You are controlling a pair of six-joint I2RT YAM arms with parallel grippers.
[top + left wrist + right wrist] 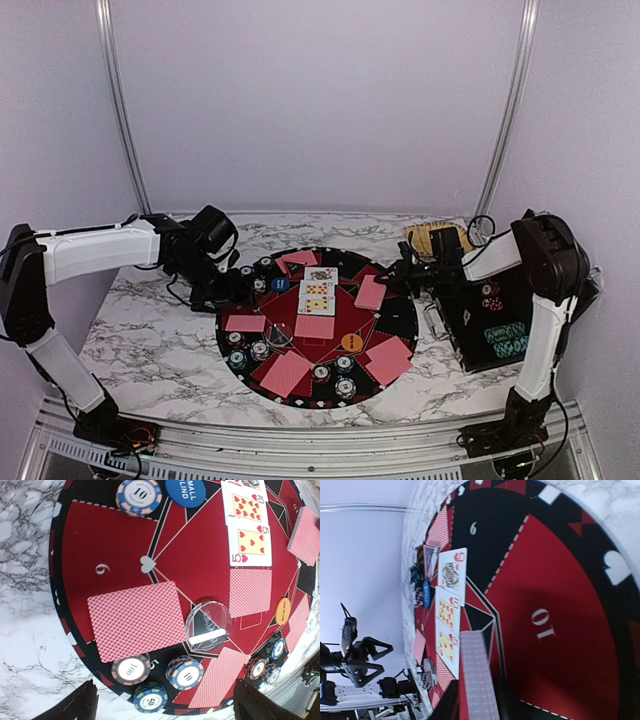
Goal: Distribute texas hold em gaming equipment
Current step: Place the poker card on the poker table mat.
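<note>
The round black-and-red mat (318, 325) carries pink-red-backed cards, face-up cards (318, 290) and chip stacks. My left gripper (235, 287) hovers at the mat's left rim, open and holding nothing (165, 707). Just ahead of it are a 100 chip (131, 670), a 50 stack (150, 697) and a 10 stack (185, 672). Beyond them lie a face-down card (137, 621) and a clear button (208, 625). My right gripper (397, 278) is low at the mat's right rim. A face-down card (479, 675) lies between its slightly parted fingers (446, 705), with a sliver of mat beside the card.
A black case (490, 320) stands on the marble table right of the mat, under my right arm. A tan object (425, 238) sits at the back right. A blue button (185, 492) and an orange button (282, 611) lie on the mat.
</note>
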